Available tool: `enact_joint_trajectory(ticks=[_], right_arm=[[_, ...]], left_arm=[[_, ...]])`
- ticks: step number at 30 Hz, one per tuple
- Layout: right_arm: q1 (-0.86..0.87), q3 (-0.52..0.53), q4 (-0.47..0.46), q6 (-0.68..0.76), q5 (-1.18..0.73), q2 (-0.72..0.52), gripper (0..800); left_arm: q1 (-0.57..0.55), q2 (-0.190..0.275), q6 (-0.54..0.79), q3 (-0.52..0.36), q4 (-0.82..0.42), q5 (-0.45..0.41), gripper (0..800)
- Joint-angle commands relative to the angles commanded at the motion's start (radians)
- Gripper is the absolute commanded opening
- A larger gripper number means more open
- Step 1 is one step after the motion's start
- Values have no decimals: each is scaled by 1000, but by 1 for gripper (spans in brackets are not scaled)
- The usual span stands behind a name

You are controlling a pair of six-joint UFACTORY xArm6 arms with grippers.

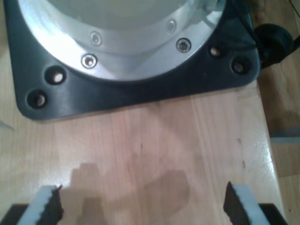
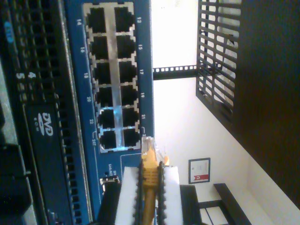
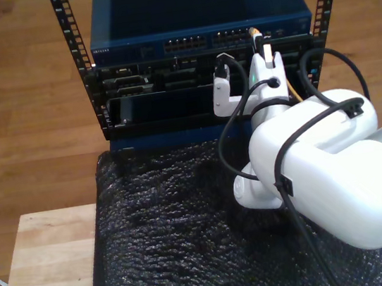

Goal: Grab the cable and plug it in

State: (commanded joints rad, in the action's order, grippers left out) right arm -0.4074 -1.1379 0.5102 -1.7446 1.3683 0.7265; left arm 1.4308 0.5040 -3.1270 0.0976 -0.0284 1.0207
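My second gripper pinches the cable (plug protruding beyond fingertips).

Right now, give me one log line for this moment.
second gripper: shut on cable | plug: just short of switch ports | first gripper: open over table

Exterior view: a white arm at lower right reaches toward a blue switch at upper centre; the orange cable is held at its ports by the second gripper; black bubble wrap covers the wooden table.
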Motion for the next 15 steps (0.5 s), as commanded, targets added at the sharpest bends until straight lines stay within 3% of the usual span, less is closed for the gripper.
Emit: enact_joint_trajectory(ticks=[15], right_arm=[[0,0,0,2,-23,6,0]], left_arm=[[0,0,0,0,0,0,800]])
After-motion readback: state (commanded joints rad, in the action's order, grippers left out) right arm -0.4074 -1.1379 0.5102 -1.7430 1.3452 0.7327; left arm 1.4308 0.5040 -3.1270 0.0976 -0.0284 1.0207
